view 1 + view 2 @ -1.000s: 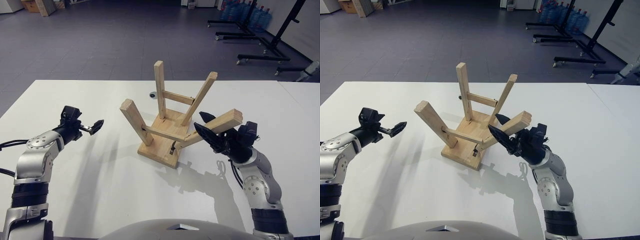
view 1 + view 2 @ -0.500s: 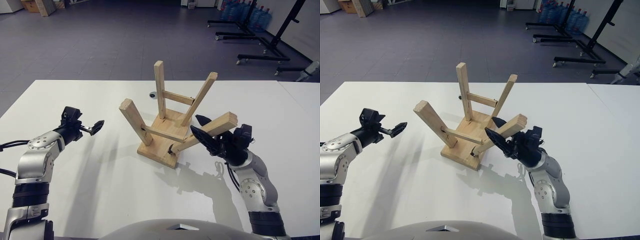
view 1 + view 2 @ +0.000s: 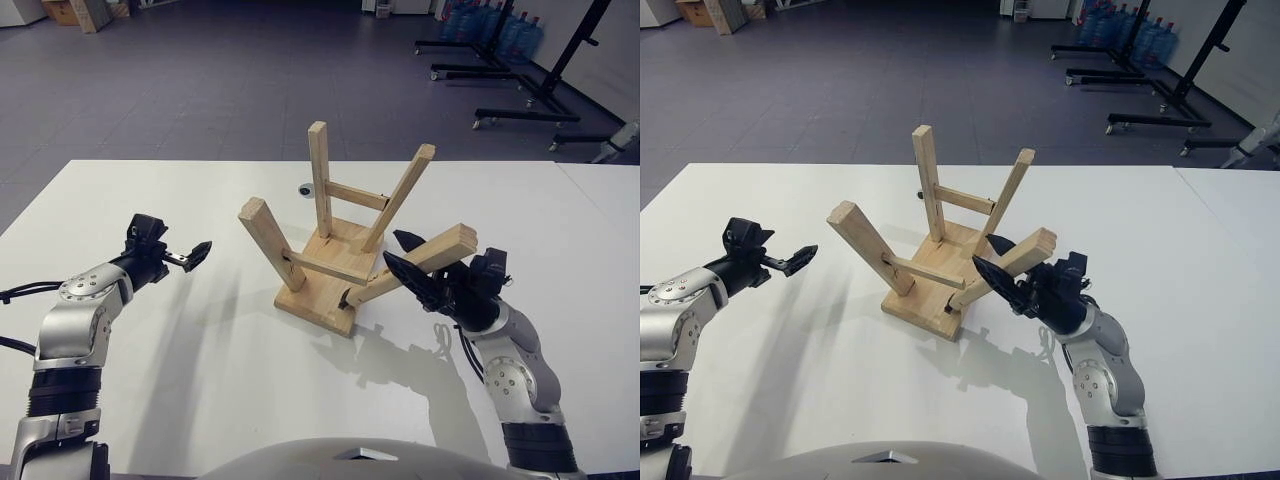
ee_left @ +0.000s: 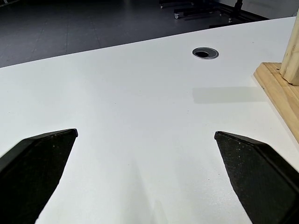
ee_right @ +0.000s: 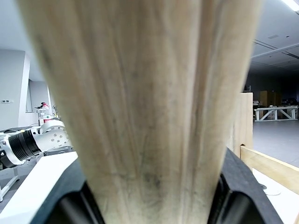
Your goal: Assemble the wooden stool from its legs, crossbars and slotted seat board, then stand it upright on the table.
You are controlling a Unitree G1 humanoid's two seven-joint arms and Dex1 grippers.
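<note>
Our right gripper [image 3: 393,247] grasps the upturned stool's [image 3: 318,297] four-o'clock leg [image 3: 445,247]; our left gripper [image 3: 196,253] hangs released at nine; a grommet [image 3: 305,188] lies at twelve.

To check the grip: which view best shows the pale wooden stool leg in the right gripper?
The left eye view: most of the pale wooden stool leg, slanted, with the right gripper around it. The right eye view matches. The right wrist view shows close grain between the fingers.

"Where's the stool [image 3: 937,222]?"

"In the middle of the bench [image 3: 790,380], seat board [image 3: 920,303] down and legs in the air. The right tool [image 3: 985,252] grips the leg [image 3: 1035,250] leaning toward three o'clock."

"And the left tool [image 3: 800,258]?"

"Out at nine o'clock, well apart from the wood."
</note>
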